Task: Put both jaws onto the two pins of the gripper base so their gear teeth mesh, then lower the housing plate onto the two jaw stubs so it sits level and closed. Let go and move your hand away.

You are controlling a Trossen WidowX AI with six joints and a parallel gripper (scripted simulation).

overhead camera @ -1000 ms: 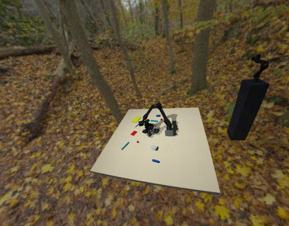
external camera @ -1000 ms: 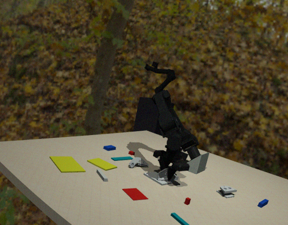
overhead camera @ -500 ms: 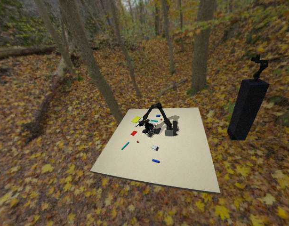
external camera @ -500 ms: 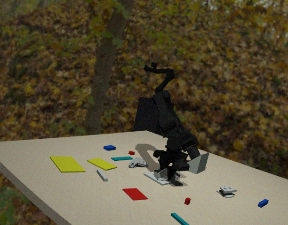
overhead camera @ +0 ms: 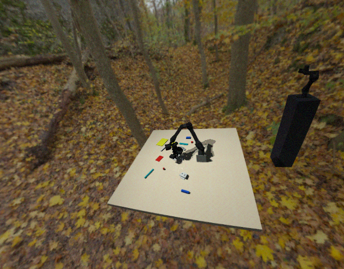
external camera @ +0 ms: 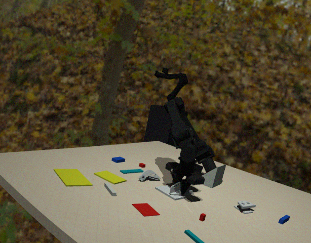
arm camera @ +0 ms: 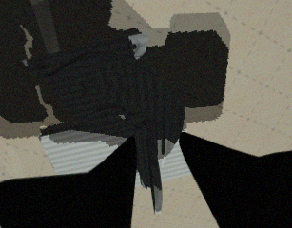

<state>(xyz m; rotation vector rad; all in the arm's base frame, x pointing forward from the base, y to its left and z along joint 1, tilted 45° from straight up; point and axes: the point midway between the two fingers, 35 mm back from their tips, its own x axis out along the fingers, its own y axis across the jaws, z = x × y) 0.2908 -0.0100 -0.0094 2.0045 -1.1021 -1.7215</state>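
My arm [overhead camera: 180,131] [external camera: 176,125] arches up and bends down at the elbow; my gripper [external camera: 185,189] [arm camera: 157,140] points downward, its fingers partly open, clamped on something.

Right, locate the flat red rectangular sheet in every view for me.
Top: just below centre, left of the black arm.
Exterior: the red sheet lies low, slightly left of centre.
Wrist: not in it.
Shared landmark: the pale beige square-edged tabletop.
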